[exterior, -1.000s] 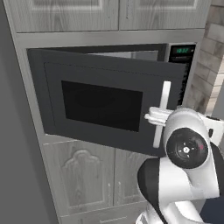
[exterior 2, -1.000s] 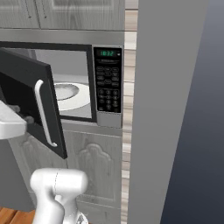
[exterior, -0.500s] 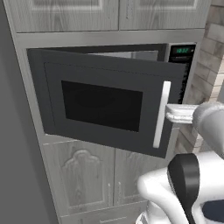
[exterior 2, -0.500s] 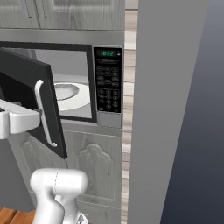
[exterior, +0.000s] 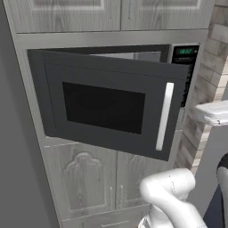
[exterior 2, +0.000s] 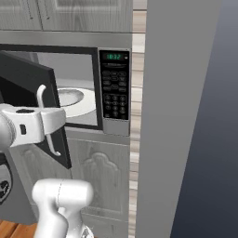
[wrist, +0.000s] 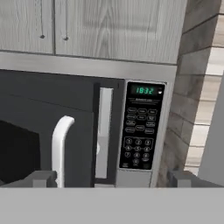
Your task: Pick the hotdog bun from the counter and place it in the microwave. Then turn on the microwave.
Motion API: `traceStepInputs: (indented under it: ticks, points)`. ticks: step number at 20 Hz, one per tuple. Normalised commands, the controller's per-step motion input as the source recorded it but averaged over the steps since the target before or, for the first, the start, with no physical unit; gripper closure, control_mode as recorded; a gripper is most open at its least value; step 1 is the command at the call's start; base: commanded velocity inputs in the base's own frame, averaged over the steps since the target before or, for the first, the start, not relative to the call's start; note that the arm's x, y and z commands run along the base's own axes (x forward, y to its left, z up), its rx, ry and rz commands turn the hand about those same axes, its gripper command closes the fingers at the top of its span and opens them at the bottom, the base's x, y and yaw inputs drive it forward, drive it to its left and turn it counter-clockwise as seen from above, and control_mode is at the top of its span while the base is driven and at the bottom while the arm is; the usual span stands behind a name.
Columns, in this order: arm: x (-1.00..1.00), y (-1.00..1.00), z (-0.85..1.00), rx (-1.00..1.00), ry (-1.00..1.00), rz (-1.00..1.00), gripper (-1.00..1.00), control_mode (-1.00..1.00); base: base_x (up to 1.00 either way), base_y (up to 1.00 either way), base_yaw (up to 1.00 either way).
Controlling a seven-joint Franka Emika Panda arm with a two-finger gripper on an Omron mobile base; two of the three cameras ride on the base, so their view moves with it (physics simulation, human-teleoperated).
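Microwave: built-in dark grey microwave point(exterior: 107, 102), door partly ajar, white vertical handle point(exterior 2: 46, 118).
Turntable: white round plate point(exterior 2: 76, 100) inside; bun can't be made out.
Pincer point(wrist: 111, 177): spread wide, empty, facing the black keypad point(wrist: 141, 131).
Handling: bun likely light, soft; squeeze gently mid-length.

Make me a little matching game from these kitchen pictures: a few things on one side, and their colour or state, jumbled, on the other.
Things:
1. microwave door
2. door handle
3. keypad display
4. gripper

States:
A. glowing green digits
B. partly open
C. white, upright bar
D. open, holding nothing

Pairs: 1-B, 2-C, 3-A, 4-D
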Motion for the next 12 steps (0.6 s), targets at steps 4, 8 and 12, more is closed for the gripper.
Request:
traceStepInputs:
  ticks: [4,8,12]
  points:
    - [0.00,-0.19,-0.21,-0.03,-0.13,0.25,-1.00,-1.00,0.00,0.00,0.00]
    - [0.00,-0.08,-0.22,-0.02,-0.14,0.19,-1.00,-1.00,0.00,0.00,0.00]
    - [0.00,-0.02,-0.24,-0.03,-0.14,0.17,-1.00,-1.00,0.00,0.00,0.00]
